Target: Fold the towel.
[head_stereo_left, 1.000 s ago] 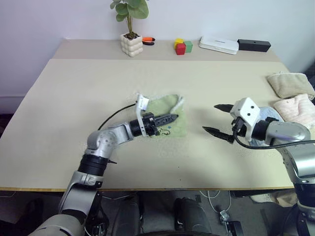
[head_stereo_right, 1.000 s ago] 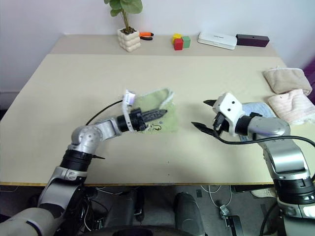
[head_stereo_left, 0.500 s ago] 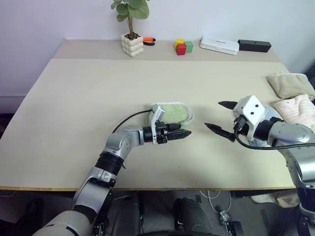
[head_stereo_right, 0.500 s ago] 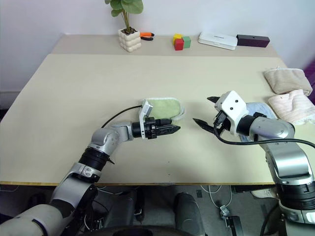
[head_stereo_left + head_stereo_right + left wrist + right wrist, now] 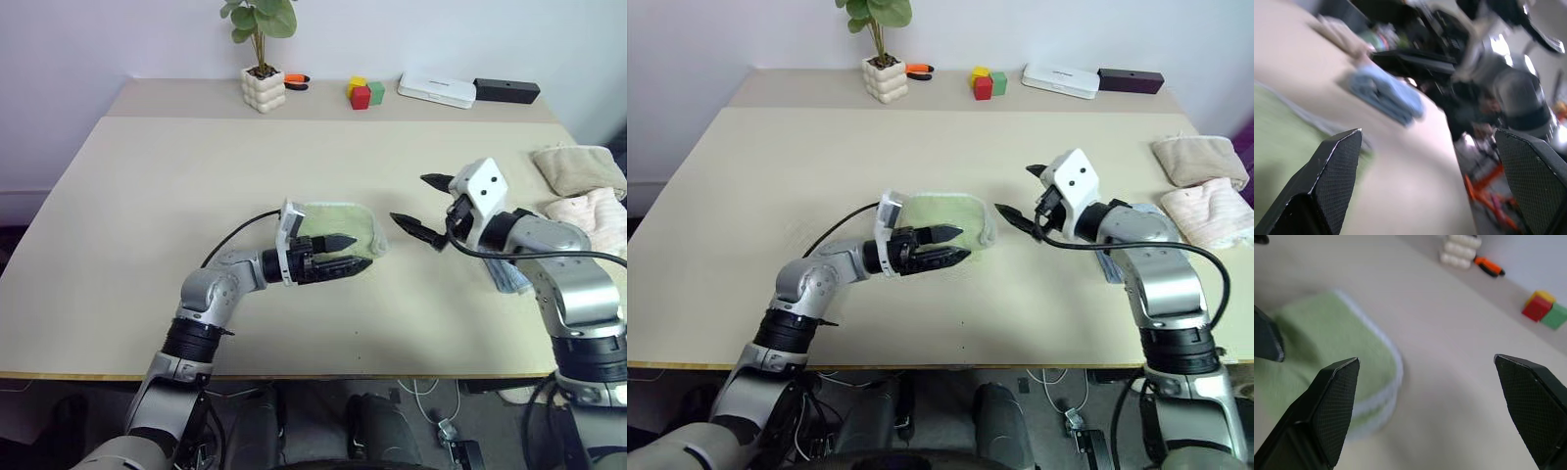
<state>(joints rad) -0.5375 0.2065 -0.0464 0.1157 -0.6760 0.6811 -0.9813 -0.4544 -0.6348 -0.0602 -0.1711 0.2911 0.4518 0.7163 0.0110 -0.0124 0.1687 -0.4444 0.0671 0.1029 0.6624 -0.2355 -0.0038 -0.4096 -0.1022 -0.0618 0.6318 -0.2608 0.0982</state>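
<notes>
The light green towel (image 5: 341,221) lies folded over on itself in the middle of the table, its whitish edging curving round the right side. My left gripper (image 5: 345,252) is open and hovers level at the towel's near edge, pointing right, holding nothing. Just right of the towel, my right gripper (image 5: 410,200) is open and points left at it, a short gap away. In the right wrist view the towel (image 5: 1334,350) sits off to the left, partly behind the left finger.
A light blue folded towel (image 5: 506,278) lies under my right forearm; beige (image 5: 578,166) and pink (image 5: 593,212) folded towels sit at the right edge. Along the back are a potted plant (image 5: 263,86), an orange tool (image 5: 295,81), coloured blocks (image 5: 364,94), a white box (image 5: 436,89) and a black box (image 5: 506,91).
My left gripper carried the towel's edge over to the right, opened and let go, then drew back left. The towel now lies folded. My right gripper moved in toward the towel.
</notes>
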